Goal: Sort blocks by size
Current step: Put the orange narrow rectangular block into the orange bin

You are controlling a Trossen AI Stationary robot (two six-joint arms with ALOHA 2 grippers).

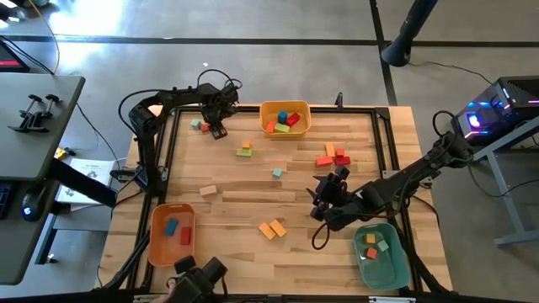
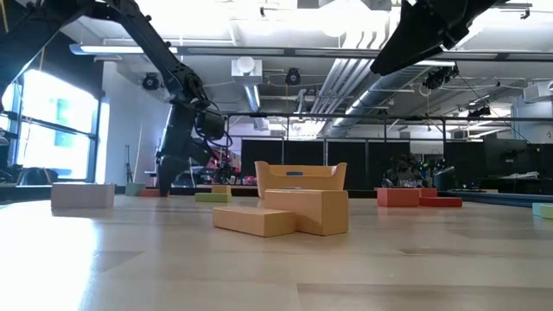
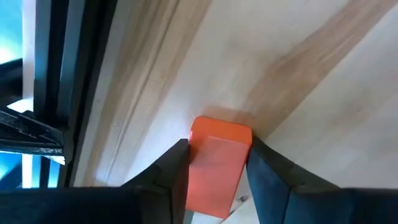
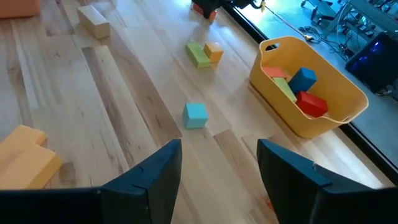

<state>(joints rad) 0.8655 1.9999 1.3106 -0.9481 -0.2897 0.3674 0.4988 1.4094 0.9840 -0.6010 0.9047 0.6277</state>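
From above we see the left gripper (image 1: 217, 126) low at the table's (image 1: 253, 244) upper left; its wrist camera shows the fingers (image 3: 171, 174) pinching an orange block (image 3: 216, 165). The right gripper (image 1: 324, 202) hangs partly open, lower right. Other blocks (image 1: 272, 228) lie scattered. We read no writing.

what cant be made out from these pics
- Red block between the left gripper fingers: left wrist view can't show how hard they press, so firm contact is unclear.
- Same block in the high view: hidden under the gripper.
- Teal bin contents: too small to size exactly in the high view.
- Right gripper: partly out of frame in the low view.
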